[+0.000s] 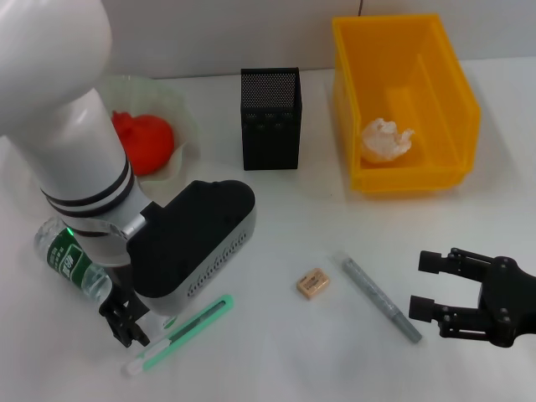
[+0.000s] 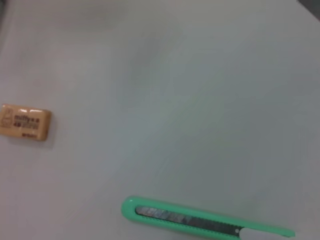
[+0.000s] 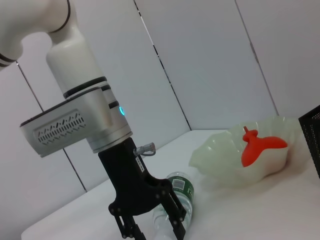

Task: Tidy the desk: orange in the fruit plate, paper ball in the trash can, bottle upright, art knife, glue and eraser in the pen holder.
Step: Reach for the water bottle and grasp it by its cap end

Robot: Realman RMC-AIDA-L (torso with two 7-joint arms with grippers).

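- Left gripper [image 1: 126, 327]: low over the desk [image 1: 276, 352], at the white end of the art knife; jaws spread, pinching nothing, as the right wrist view shows.
- Art knife [image 1: 180, 333]: green, lying flat on the desk just beside the left gripper. Judged light, stiff and thin; the flat plastic body mid-length looks the safest hold, across its narrow width.
- Bottle [image 1: 71, 264]: on its side, touching or just behind the left arm; clear, smooth, likely slippery and prone to roll.
- Eraser [image 1: 312, 283]: small tan block, mid-desk; probably light with good grip.
- Glue [image 1: 378, 297]: grey stick, lying between eraser and right gripper.
- Right gripper [image 1: 435, 285]: raised above the desk at the near right, jaws spread, idle.
- Pen holder [image 1: 270, 117]: black mesh, upright, well apart from the knife.
- Orange [image 1: 142, 141]: already in the fruit plate [image 1: 188, 117].
- Paper ball [image 1: 385, 138]: already inside the yellow trash can [image 1: 452, 75].
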